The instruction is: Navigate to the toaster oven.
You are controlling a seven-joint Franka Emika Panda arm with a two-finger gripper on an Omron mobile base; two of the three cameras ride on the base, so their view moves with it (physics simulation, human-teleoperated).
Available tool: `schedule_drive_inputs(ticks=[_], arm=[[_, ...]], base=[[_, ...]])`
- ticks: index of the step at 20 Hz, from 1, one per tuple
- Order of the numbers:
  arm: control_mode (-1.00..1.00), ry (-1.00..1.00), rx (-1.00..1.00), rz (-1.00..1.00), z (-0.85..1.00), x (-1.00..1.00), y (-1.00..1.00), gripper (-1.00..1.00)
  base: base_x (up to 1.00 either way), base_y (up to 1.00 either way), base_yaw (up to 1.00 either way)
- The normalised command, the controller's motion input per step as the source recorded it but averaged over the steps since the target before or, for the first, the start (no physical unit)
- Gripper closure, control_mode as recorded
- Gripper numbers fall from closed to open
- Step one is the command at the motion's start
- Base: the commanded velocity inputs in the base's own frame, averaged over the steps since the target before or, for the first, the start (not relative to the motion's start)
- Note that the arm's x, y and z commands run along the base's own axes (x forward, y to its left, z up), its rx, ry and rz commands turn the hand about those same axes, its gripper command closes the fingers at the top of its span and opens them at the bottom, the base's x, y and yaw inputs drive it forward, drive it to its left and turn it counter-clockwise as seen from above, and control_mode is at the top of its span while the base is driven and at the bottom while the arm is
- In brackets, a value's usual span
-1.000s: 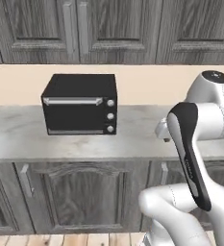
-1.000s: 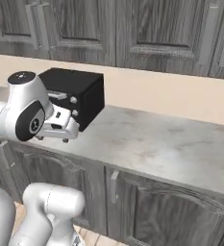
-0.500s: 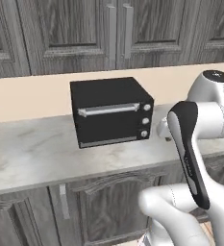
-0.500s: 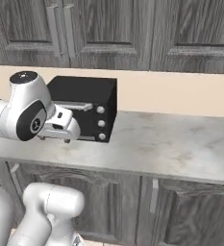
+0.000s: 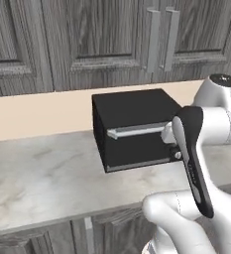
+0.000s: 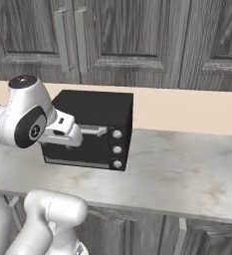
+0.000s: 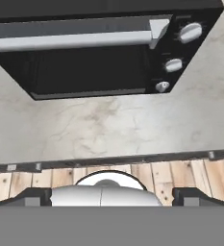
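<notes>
Since a second ago the base has driven on, so both base views have swung and closed in: the toaster oven point(image 5: 134, 129) now sits larger and nearer the middle, though it has not shifted on the counter point(image 5: 42, 173). It stands toward the counter's back edge, against the beige wall. The approach looks nearly done; what remains is likely a small squaring-up and stop. The oven is a matte-black box with a silver bar handle point(image 7: 70, 41) and three pale knobs point(image 6: 117, 148); the counter is veined grey marble over dark wood-grain cabinets point(image 6: 117, 35). The gripper's fingers are apart.
</notes>
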Motion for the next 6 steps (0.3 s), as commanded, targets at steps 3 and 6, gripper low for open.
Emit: schedule_drive_inputs(ticks=[3,6], arm=[[1.0,0.0,0.0,0.0,0.0,0.0,0.0,-1.0],[1.0,0.0,0.0,0.0,0.0,0.0,0.0,-1.0]], base=[[0.54,-0.22,0.07],[0.24,-0.05,0.0]])
